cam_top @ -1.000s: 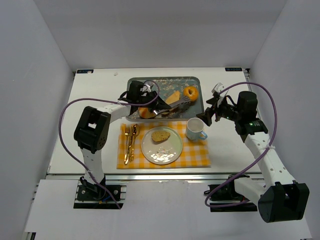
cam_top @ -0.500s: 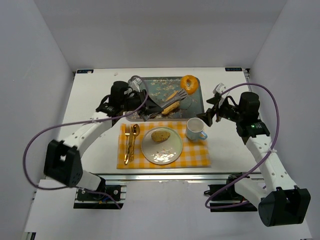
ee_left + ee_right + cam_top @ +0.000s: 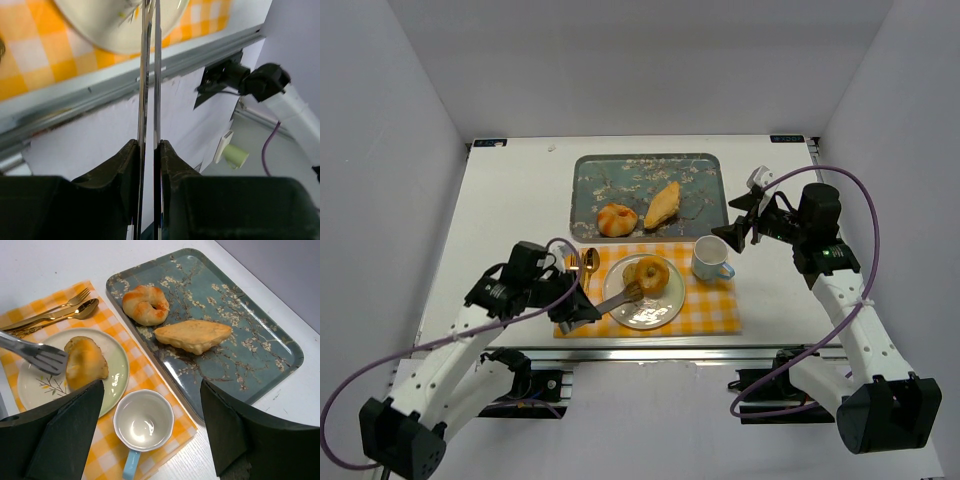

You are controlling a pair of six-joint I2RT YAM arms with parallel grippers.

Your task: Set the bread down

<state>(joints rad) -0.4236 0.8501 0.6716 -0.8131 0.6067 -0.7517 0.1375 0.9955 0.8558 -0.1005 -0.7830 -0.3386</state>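
Observation:
A ring-shaped bread (image 3: 652, 274) (image 3: 86, 363) is at the end of the tongs above the pale green plate (image 3: 655, 306) (image 3: 117, 357), partly over another piece of bread. My left gripper (image 3: 578, 306) (image 3: 149, 146) is shut on metal tongs (image 3: 616, 298) (image 3: 150, 75). In the right wrist view the tongs (image 3: 35, 353) end against the bread's left side; whether they pinch it I cannot tell. My right gripper (image 3: 735, 235) (image 3: 150, 410) hangs open above the white cup (image 3: 710, 260) (image 3: 143, 421), holding nothing.
The floral tray (image 3: 700, 170) (image 3: 260, 340) behind the plate holds a round roll (image 3: 616, 219) (image 3: 146, 304) and a long pastry (image 3: 663, 203) (image 3: 192, 335). A gold fork and spoon (image 3: 584, 264) (image 3: 55, 312) lie on the yellow checked placemat (image 3: 715, 305) (image 3: 30, 50).
My left arm swung from the tray back to the near left, and the ring bread is now at the end of the tongs over the plate. The right arm stayed put.

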